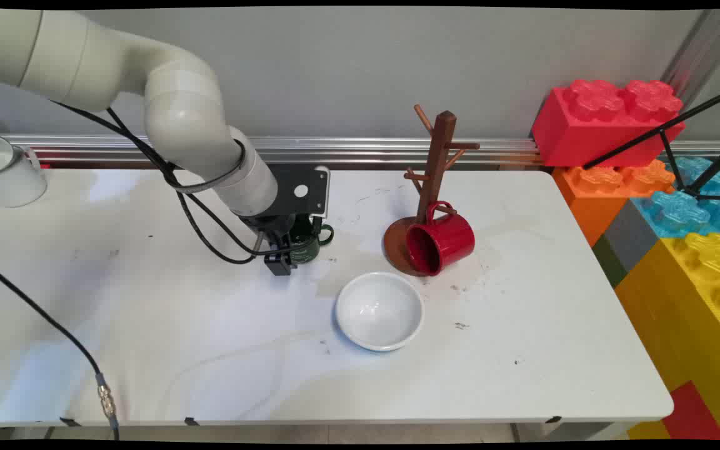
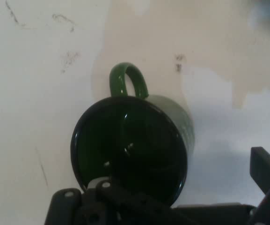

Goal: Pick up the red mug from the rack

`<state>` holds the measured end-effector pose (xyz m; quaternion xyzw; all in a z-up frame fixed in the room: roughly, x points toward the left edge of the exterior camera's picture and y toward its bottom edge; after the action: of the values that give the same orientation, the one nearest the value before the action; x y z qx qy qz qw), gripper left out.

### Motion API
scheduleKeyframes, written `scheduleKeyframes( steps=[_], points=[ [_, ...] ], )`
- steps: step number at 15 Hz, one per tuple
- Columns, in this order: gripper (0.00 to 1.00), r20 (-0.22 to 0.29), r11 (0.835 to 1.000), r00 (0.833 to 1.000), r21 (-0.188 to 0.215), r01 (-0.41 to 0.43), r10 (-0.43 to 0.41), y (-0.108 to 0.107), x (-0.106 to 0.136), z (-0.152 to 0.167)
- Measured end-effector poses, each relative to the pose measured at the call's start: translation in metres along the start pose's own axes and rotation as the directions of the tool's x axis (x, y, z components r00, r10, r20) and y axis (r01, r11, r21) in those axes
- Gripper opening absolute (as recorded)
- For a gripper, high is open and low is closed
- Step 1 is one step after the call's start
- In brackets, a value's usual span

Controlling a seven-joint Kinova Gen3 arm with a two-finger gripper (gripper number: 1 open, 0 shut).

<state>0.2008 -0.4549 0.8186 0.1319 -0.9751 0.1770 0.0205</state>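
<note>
Hovering: gripper (image 1: 286,253) low over green mug (image 2: 135,147), one finger inside the rim
Gripper state: released, jaws apart
Mug position: upright on bench (image 1: 210,350), left of white bowl (image 1: 379,310)
Nearby: red mug (image 1: 440,244) against wooden mug tree (image 1: 438,162)

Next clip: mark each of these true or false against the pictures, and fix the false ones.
1. The gripper is at the green mug. True.
2. The red mug stands upright on the table. False: it hangs tilted on the wooden mug tree, its mouth facing the near left.
3. The white bowl lies nearer the camera than the mug tree. True.
4. A white mug stands at the table's far right corner. False: it is at the far left.
5. The green mug is empty. True.
</note>
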Motion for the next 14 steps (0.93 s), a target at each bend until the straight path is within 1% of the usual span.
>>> scheduleKeyframes(
  steps=[5,8,9,11,14],
  points=[
    [1.0,-0.052,0.998,0.998,-0.035,0.044,-0.046,-0.009,0.0,-0.023],
    [1.0,-0.09,0.996,0.994,-0.078,0.051,-0.058,-0.011,-0.006,-0.045],
    [1.0,-0.105,0.994,0.992,-0.096,0.053,-0.063,-0.011,-0.011,-0.055],
    [1.0,-0.14,0.988,0.987,-0.142,0.06,-0.08,-0.012,-0.028,-0.076],
    [1.0,-0.169,0.98,0.98,-0.187,0.072,-0.104,-0.013,-0.05,-0.095]
  ],
)
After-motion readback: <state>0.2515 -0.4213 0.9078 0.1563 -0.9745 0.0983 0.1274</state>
